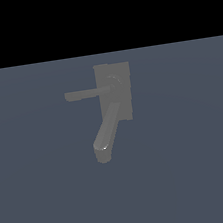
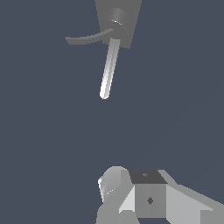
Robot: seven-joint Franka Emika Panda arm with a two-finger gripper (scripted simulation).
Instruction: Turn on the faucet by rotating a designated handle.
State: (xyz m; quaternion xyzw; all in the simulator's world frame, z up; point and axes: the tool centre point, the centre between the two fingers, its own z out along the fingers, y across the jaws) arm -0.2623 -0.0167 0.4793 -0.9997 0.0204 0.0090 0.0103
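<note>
The matte grey faucet (image 1: 114, 90) stands on the blue-grey floor with its flat back plate (image 1: 120, 74) upright. Its thick straight spout (image 1: 106, 134) sweeps down toward the camera in the exterior view. The handle (image 1: 84, 94), a thin curved bar on a round hub, sticks out level toward the exterior view's left. The wrist view shows the spout (image 2: 109, 68) as a bright straight bar and the handle (image 2: 85, 39) as a curved arm beside it. My gripper (image 2: 131, 186) appears only in the wrist view, well short of the handle's tip and touching nothing. Its fingers show no gap that I can judge.
A flat blue-grey floor (image 1: 193, 172) stretches around the faucet on all sides. A black band fills the exterior view above the floor's far edge. No other objects show.
</note>
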